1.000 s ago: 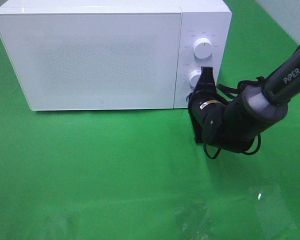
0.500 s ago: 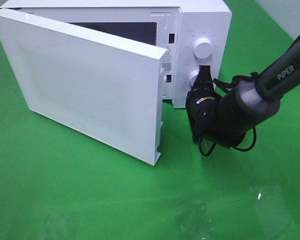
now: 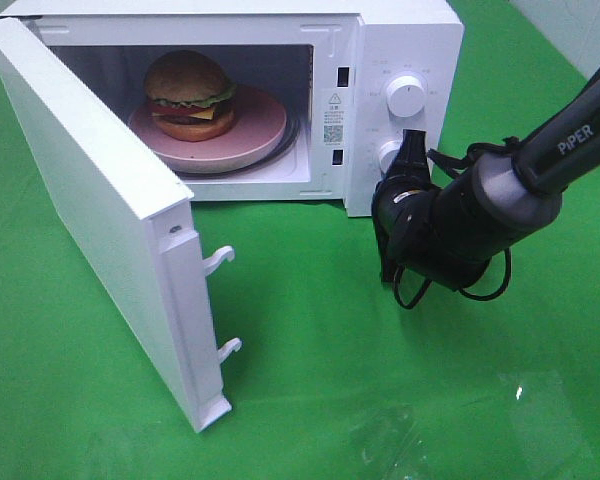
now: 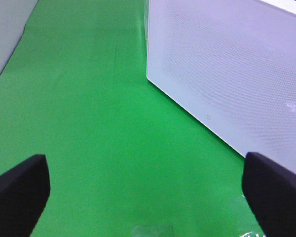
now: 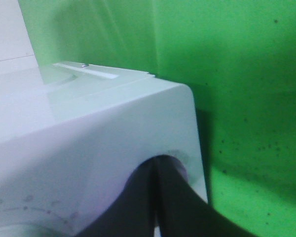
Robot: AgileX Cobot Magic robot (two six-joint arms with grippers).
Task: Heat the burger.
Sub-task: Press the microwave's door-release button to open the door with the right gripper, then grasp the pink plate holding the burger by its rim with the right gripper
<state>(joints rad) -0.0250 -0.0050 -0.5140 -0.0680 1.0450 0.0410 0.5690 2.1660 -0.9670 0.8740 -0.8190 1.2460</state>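
A green cloth tabletop [image 3: 310,390] fills the exterior view. On it stands a white box-shaped microwave oven [image 3: 405,40]. Its flat white door [image 3: 80,190] is swung wide on the left-hand hinge, with two white latch hooks [image 3: 220,262] on the free edge.

Inside the cavity a speckled pink round plate [image 3: 265,128] carries the burger [image 3: 187,90], which has a glossy brown bun, green lettuce, yellow cheese and a dark patty. It is upright and near the middle of the plate.

On the control panel are an upper round white dial [image 3: 406,96] and a lower round white dial [image 3: 388,155]. The black right gripper [image 3: 410,147] has its jaws pressed together, holding nothing. Its tips appear to touch the lower dial.

The left gripper [image 4: 147,190] shows only in its wrist view. Its jaws are spread wide and empty, facing the door's outer face.

The burger was already inside, and the step in hand is opening the door. If you need to shut it later:
- Press your left gripper flat on the outer face, near the free edge.
- Follow the hinge's arc gently so the oven does not slide.
- Move your right gripper away from the panel seam first, because the door edge lands just beside it.
- Turn a dial only once both hooks are seated.
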